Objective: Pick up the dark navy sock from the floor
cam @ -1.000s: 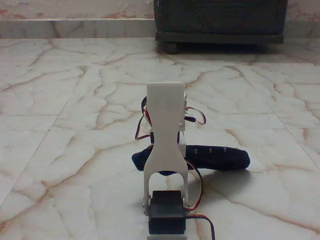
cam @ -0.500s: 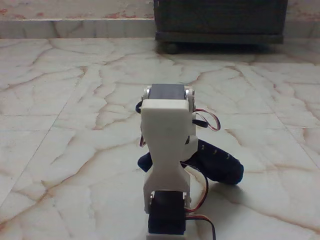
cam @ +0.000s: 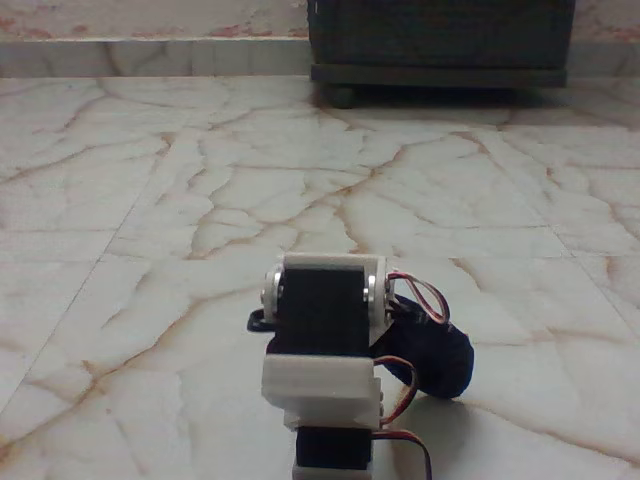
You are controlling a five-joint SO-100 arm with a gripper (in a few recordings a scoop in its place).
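Note:
The dark navy sock (cam: pixel 432 355) is bunched into a short lump just right of the arm, its lower end at the floor (cam: pixel 150 250) of cream marble tiles. The arm is folded low and back toward the camera. Its black servo (cam: pixel 322 310) and white bracket (cam: pixel 320 390) cover the gripper's fingers. The sock's near end runs in behind that servo, where the gripper holds it. A small black part (cam: pixel 258 320) sticks out at the arm's left side.
A big dark wooden cabinet (cam: pixel 440 45) stands at the back right against the pale wall skirting (cam: pixel 150 55). Red and black wires (cam: pixel 415 295) loop out on the arm's right side. Open floor lies to the left and ahead.
The arm has folded down and back toward the camera. The sock, stretched flat a second ago, has been drawn in with it and bunched up at the arm's right.

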